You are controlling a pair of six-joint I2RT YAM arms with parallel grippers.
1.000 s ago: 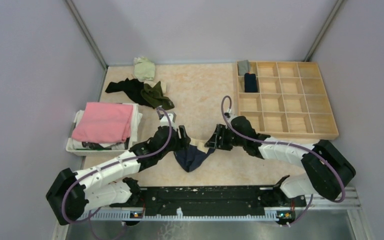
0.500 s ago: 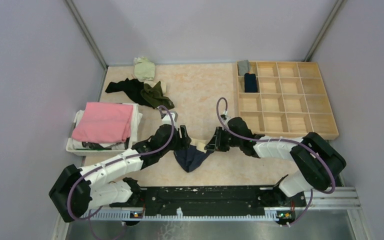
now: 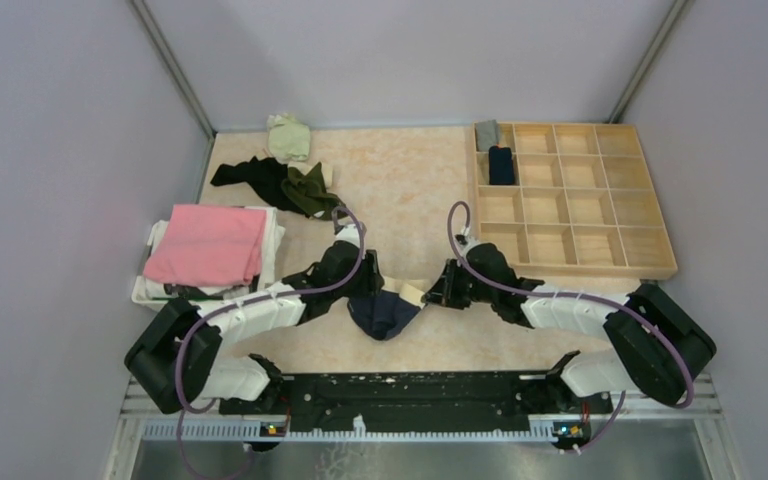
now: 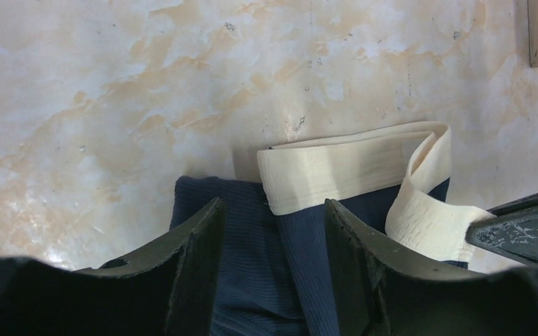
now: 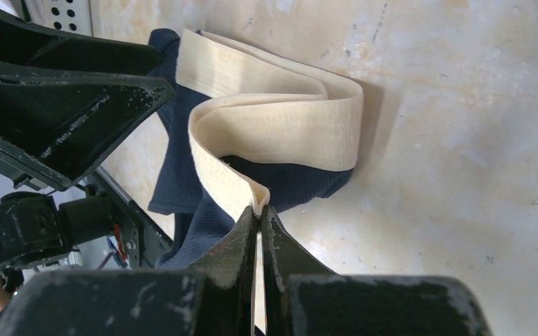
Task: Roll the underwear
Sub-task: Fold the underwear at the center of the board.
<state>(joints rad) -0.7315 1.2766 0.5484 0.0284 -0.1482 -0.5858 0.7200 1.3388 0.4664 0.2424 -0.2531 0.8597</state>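
My left gripper [image 4: 273, 210] and right gripper [image 5: 259, 210] are black. Between them the underwear [image 3: 385, 312] is ribbed navy with a cream waistband [image 5: 273, 126] — on a table [image 4: 112, 84] mottled beige and peach. Beyond the left one, a pink cloth [image 3: 208, 243]; beyond the right, a pale wooden tray [image 3: 580, 272].

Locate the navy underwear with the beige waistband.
Top view: the navy underwear lies at the table's near centre, left fingers over it, right fingers pinching its waistband.

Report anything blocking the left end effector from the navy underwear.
Nothing visible does. The left end effector stands open astride the navy underwear; the right end effector pinches its beige waistband.
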